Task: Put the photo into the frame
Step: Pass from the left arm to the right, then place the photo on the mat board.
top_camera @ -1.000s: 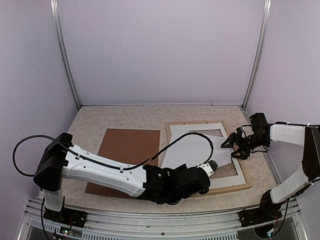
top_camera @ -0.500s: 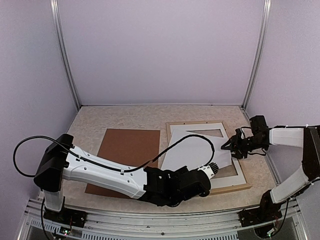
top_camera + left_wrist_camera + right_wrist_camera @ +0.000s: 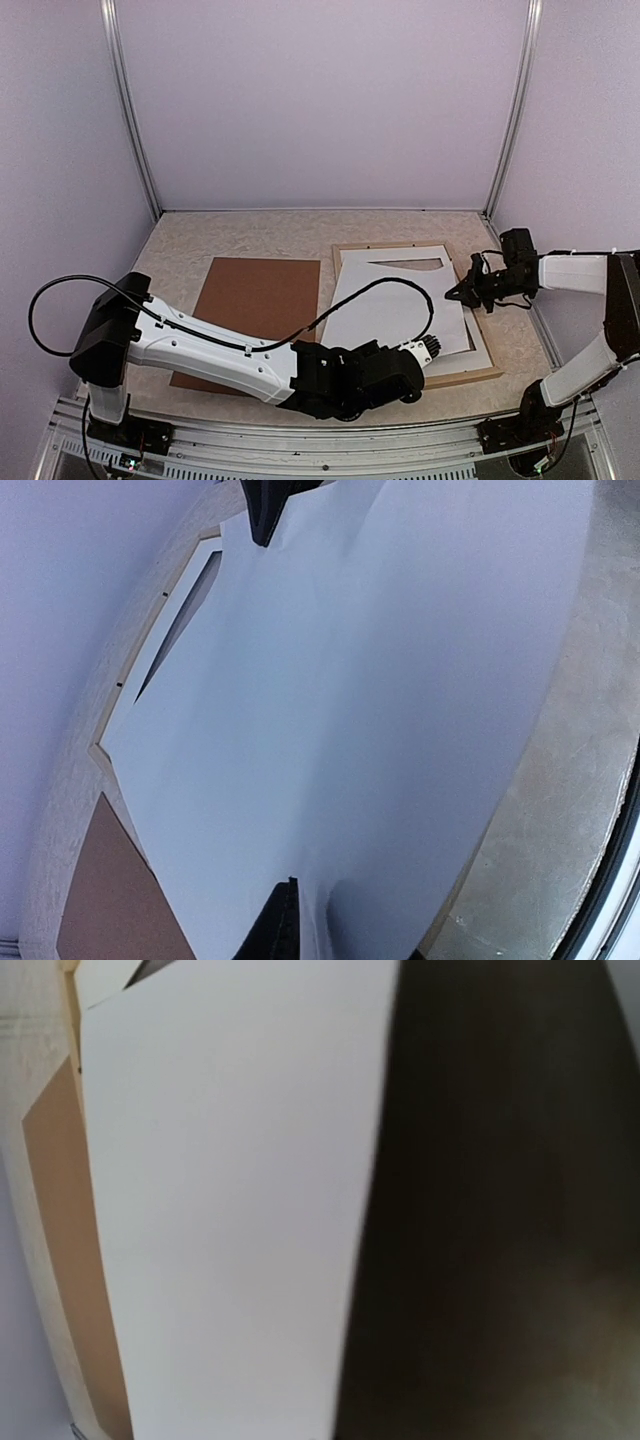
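The photo [image 3: 390, 305] shows only a plain white face; no print can be made out on it in any view. It lies askew over the frame [image 3: 470, 377] and covers most of the white mount [image 3: 478, 345]. Of the mount's opening, only a dark sliver beyond the left gripper [image 3: 428, 348] and a patch just to its right show. Half the right wrist view is a dark blur in which no fingers can be told. The left wrist view cuts its dark fingers [image 3: 265, 510] off at the bottom edge. A black cable [image 3: 385, 282] loops across the sheet.

The photo's edges are not square to the frame's rails. Its left edge slants out over the left rail toward the brown board [image 3: 255, 300]. That board lies flat on the counter [image 3: 250, 235], left of the left gripper and just beside the frame. Beyond both grippers the counter runs on to the back wall. To the right of the right gripper [image 3: 460, 294], only a narrow strip of counter separates the frame from the side wall.

The left gripper lies low at the photo's near edge with its jaws parted, both fingers showing apart against the white sheet. Whether they press on it I cannot tell. The right gripper is clenched partway along the photo's right-hand side, its tips meeting the edge. Whether the sheet is pinched between them is hidden.
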`<state>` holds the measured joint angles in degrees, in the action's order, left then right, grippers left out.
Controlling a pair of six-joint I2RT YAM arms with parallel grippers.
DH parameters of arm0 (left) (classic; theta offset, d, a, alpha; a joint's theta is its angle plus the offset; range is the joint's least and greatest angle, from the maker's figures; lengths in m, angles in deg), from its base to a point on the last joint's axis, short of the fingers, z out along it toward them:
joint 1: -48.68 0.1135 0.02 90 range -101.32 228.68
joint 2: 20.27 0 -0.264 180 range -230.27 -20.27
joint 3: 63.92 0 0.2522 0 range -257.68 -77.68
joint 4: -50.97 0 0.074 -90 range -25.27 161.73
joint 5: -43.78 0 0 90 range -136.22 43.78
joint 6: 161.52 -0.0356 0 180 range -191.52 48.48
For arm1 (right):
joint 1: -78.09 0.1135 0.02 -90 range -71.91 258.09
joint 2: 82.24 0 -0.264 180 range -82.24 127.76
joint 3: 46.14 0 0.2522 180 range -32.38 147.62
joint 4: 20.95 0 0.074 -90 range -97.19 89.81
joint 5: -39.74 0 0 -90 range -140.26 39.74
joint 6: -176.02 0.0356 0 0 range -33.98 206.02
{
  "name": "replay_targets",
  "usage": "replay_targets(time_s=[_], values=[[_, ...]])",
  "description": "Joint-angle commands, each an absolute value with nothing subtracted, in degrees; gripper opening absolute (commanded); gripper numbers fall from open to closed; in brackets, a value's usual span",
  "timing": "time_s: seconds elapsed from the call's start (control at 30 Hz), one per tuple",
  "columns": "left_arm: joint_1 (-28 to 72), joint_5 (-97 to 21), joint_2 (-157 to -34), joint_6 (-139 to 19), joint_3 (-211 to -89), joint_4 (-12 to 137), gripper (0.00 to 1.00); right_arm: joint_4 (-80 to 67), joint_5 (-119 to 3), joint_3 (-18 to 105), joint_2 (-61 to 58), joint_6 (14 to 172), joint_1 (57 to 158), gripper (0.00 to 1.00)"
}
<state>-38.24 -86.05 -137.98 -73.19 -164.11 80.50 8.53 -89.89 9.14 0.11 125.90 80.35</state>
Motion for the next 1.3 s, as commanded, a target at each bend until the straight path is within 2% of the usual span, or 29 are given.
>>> replay_targets(time_s=[0.0, 0.33, 0.6, 0.97, 1.27], values=[[-38.6, -83.55, -136.39, -72.62, -165.58, 81.23, 0.25, 10.99, -89.37, 12.08, -0.62, 123.81, 80.79, 0.0], [-38.6, -78.93, -131.37, -73.7, -164.68, 82.85, 0.57, 19.81, -86.21, 19.64, -0.74, 116.64, 80.69, 0.0], [-37.98, -72.11, -127.91, -73.77, -161.72, 82.24, 0.89, 25.29, -82.04, 28.76, 2.22, 109.83, 80.4, 0.0], [-26.7, -59.68, -117.95, -66.86, -158.7, 81.49, 0.97, 30.4, -79.87, 39.15, 12.89, 97.62, 80.3, 0.0], [-18.0, -59.83, -110.57, -63.37, -157.48, 81.86, 0.98, 28.38, -78.69, 39.8, 15.23, 97.24, 80.49, 0.0]])
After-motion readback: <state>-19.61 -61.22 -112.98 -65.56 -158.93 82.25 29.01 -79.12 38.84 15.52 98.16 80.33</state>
